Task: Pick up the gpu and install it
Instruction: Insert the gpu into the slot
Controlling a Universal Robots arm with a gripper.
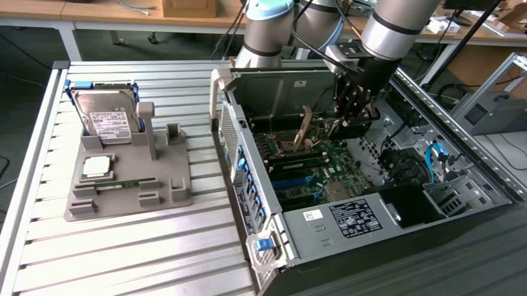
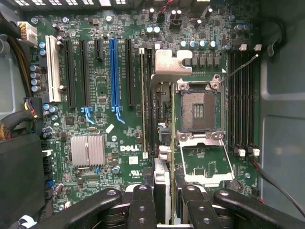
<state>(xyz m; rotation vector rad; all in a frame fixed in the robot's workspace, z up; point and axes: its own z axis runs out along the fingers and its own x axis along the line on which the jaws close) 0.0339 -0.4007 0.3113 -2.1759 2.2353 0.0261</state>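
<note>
**GPU HELD OVER THE BOARD: HAZARDS AND SURROUNDINGS**

The gripper (image 2: 164, 202) is inside the open case (image 1: 272, 89); its fingers (image 2: 143, 205) pinch the gpu (image 2: 162, 114) from both sides; the card is seen edge-on in the wrist view, with its silver bracket at the far end. The gpu hangs above the motherboard (image 2: 95, 95), between the black slots and the CPU socket (image 2: 198, 109); whether its lower edge touches the board cannot be told.

Hazards, as judged from this position:
- Misalignment; the card sits nearer the socket than the blue slot (image 2: 113, 71); a descent off-line would drive the edge connector onto the slot wall or the socket frame.
- Pivoting; the grip appears to be at one end of a long thin card; any contact at the bracket end could twist it between the pads.
- Snagging; the bracket could catch the rear wall of the case; the black cable (image 2: 281, 186) and blue cables (image 1: 435, 157) lie near the arm's path.

Surface: a slatted metal table (image 1: 132, 253) carries the case and, well apart on the exterior view's left, a grey tray (image 1: 177, 197) with a hard drive (image 1: 107, 120) upright in it.

Room: workbenches (image 1: 107, 15) stand behind; a cardboard box (image 1: 189, 7) rests on one.
</note>
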